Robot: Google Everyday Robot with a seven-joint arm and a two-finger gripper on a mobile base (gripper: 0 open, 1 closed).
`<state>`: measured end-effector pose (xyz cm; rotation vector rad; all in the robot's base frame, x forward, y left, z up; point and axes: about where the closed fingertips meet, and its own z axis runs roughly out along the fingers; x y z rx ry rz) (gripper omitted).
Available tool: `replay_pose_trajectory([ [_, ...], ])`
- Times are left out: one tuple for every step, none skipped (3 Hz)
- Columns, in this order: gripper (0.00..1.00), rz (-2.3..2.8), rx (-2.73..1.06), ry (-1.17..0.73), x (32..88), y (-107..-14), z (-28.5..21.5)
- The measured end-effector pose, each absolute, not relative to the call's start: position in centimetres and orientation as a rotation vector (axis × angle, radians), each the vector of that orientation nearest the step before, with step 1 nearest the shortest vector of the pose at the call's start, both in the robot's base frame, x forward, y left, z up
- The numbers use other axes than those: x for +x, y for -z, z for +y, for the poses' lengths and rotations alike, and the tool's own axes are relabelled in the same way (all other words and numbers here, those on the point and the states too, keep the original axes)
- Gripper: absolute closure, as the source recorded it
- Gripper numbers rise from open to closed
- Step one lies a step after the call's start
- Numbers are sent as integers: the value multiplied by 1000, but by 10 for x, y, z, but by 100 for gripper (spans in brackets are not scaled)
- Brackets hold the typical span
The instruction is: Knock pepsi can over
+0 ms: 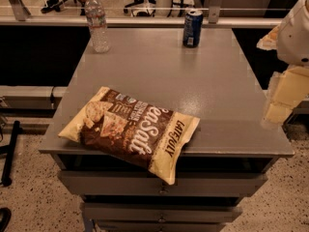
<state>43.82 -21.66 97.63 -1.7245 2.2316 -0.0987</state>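
The pepsi can (192,28), dark blue with a silver top, stands upright near the far edge of the grey table (212,91), right of centre. My gripper (278,105) hangs at the right edge of the view, beside the table's right side and well in front of and to the right of the can. It touches nothing that I can see.
A clear plastic water bottle (98,22) stands upright at the far left of the table. A large brown and yellow chip bag (133,129) lies at the front left, overhanging the front edge. Drawers are below the tabletop. A rail runs behind the table.
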Motion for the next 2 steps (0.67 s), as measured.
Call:
replay_pose_trajectory([
  [0, 2218, -1719, 102, 443, -977, -219],
  [0, 2149, -1693, 124, 471, -980, -233],
])
